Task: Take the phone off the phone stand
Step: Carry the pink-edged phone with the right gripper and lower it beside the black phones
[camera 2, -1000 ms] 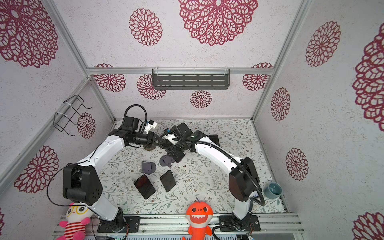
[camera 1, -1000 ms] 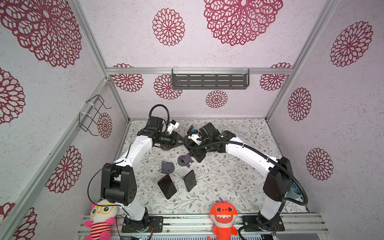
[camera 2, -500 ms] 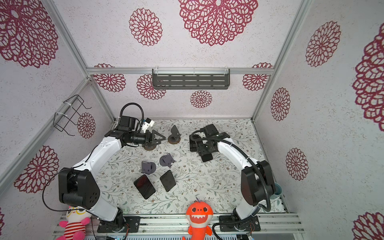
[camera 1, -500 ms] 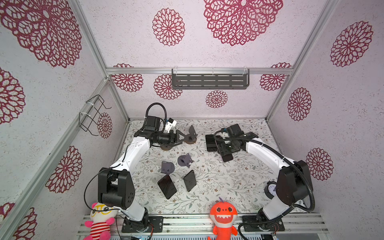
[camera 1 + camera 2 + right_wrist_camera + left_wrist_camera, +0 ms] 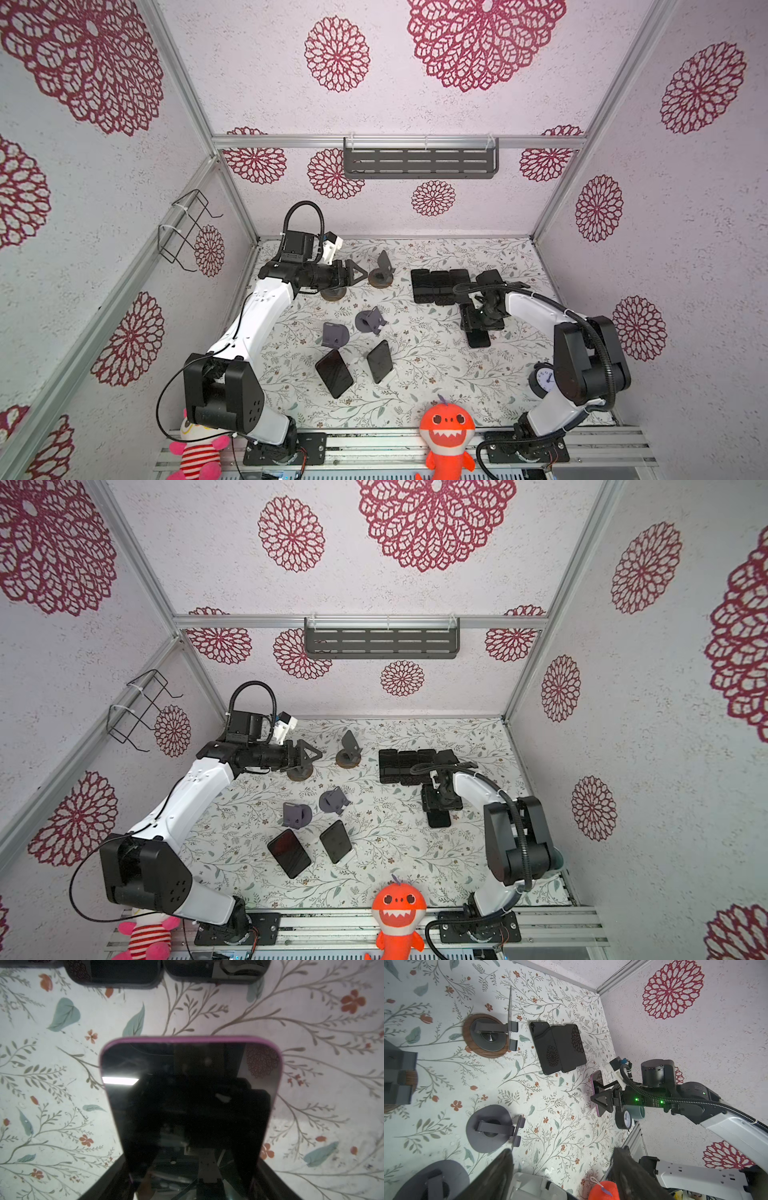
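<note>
Bench (image 5: 436,386): floral-printed surface, walled at the back and both sides.
Row of dark phones (image 5: 440,286): they lie flat, side by side, toward the far right of the bench.
Left gripper (image 5: 359,274): held slanting downward at the far left, with its fingers spread wide and nothing between them.
Right gripper (image 5: 480,326): points down just in front of the row and is clamped across the width of the phone.
Phone stand (image 5: 380,276): round wood-rimmed base with an upright back plate. It is empty, just beside the left gripper's tips and well apart from the phone.
Second wood-based stand (image 5: 332,294): partly hidden beneath the left gripper.
Phone (image 5: 478,340): magenta case, dark screen facing up. The right gripper holds it low at the bench, and I cannot tell whether it touches.
Phone long axis: runs far to near. In the right wrist view one short end points at the row of dark phones. In both top views the other end sticks out past the gripper toward the bench's near edge.
</note>
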